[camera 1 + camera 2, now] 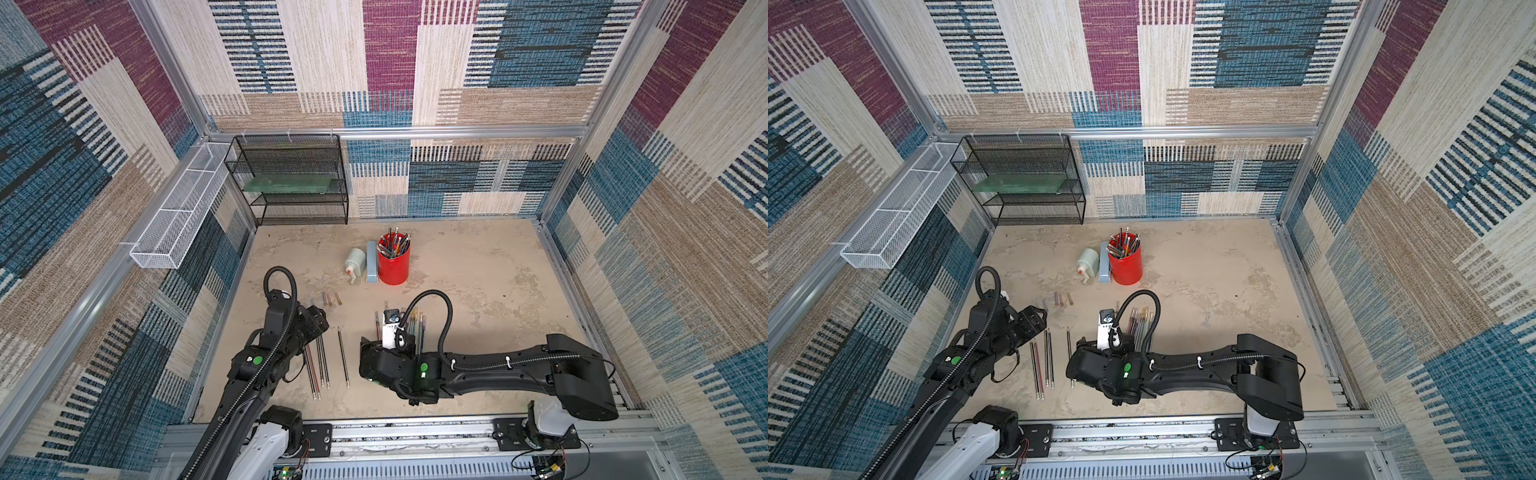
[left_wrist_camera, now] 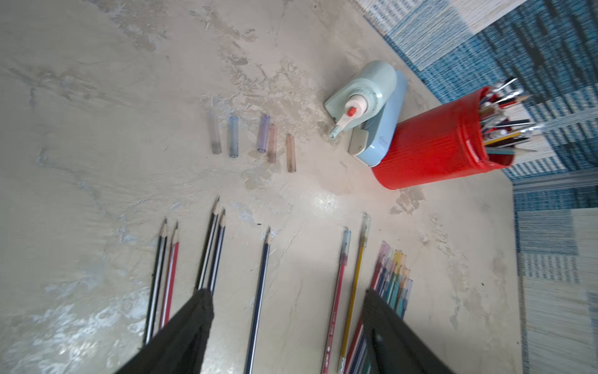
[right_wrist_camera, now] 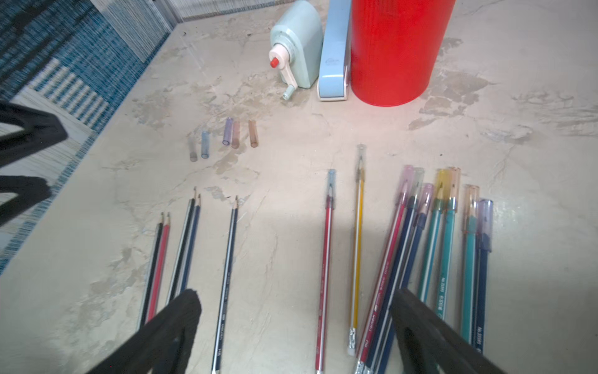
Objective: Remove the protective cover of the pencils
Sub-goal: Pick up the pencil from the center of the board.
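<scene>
Striped pencils (image 1: 343,357) flat on the counter (image 1: 498,270), nothing gripped.
Top view: bare pencils (image 1: 321,365) by left arm, capped pencils (image 1: 420,332) at right wrist, loose caps (image 1: 330,298) near, red cup (image 1: 393,262) behind. Left wrist: left fingers (image 2: 191,323) spread wide, empty, above bare pencils. Right wrist: right fingers (image 3: 174,323) spread wide, empty; red and yellow capped pencils lie on the counter between them.
</scene>
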Controlling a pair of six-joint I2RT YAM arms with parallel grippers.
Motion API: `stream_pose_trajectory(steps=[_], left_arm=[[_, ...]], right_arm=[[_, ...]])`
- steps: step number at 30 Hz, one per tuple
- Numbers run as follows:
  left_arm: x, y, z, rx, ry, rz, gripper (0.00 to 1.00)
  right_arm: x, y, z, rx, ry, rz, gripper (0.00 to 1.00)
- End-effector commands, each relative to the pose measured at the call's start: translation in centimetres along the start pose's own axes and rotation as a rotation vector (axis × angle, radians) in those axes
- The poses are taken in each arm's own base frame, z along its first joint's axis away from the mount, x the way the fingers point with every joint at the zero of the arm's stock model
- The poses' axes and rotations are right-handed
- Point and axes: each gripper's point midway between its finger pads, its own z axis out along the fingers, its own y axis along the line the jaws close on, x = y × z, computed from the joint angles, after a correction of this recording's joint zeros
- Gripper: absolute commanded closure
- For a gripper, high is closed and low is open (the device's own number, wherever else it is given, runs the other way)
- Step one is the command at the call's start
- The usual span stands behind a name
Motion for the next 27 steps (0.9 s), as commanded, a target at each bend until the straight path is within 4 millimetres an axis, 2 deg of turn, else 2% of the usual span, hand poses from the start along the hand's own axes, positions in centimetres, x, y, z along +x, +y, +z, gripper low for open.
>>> stream_pose_trajectory(steps=[1, 2, 5, 7, 8, 10, 15, 19, 27], left_arm=[[0.6, 0.3, 0.0, -0.018, 0.038, 0.045, 0.12], [0.9, -0.2, 0.2, 0.013, 0.049, 0.054, 0.02], [1.5, -0.9, 0.7, 0.075, 0.056, 0.048, 0.00], [1.3, -0.6, 0.5, 0.064, 0.041, 0.033, 0.01], [1.1, -0.6, 0.3, 0.061, 0.035, 0.035, 0.02], [1.0, -0.7, 0.0, 0.063, 0.030, 0.039, 0.09], [1.3, -0.8, 0.0, 0.086, 0.031, 0.032, 0.17], [1.0, -0.9, -0.4, 0.081, 0.028, 0.040, 0.24], [1.1, -1.0, -0.2, 0.086, 0.041, 0.048, 0.26]], right_arm=[[0.4, 0.2, 1.3, -0.036, 0.041, -0.068, 0.05], [0.7, 0.4, 1.4, -0.071, 0.045, -0.060, 0.05], [1.1, 0.4, 1.5, -0.091, 0.045, -0.044, 0.03], [1.2, 0.3, 2.2, -0.063, 0.071, -0.040, 0.18], [1.5, 0.2, 2.8, -0.057, 0.098, -0.047, 0.25], [2.3, 0.3, 3.9, -0.047, 0.141, -0.069, 0.31], [4.5, -0.3, 6.2, -0.001, 0.216, -0.073, 0.38], [5.6, -0.6, 7.3, 0.016, 0.258, -0.067, 0.41], [6.9, -1.4, 8.6, 0.066, 0.294, -0.074, 0.47]])
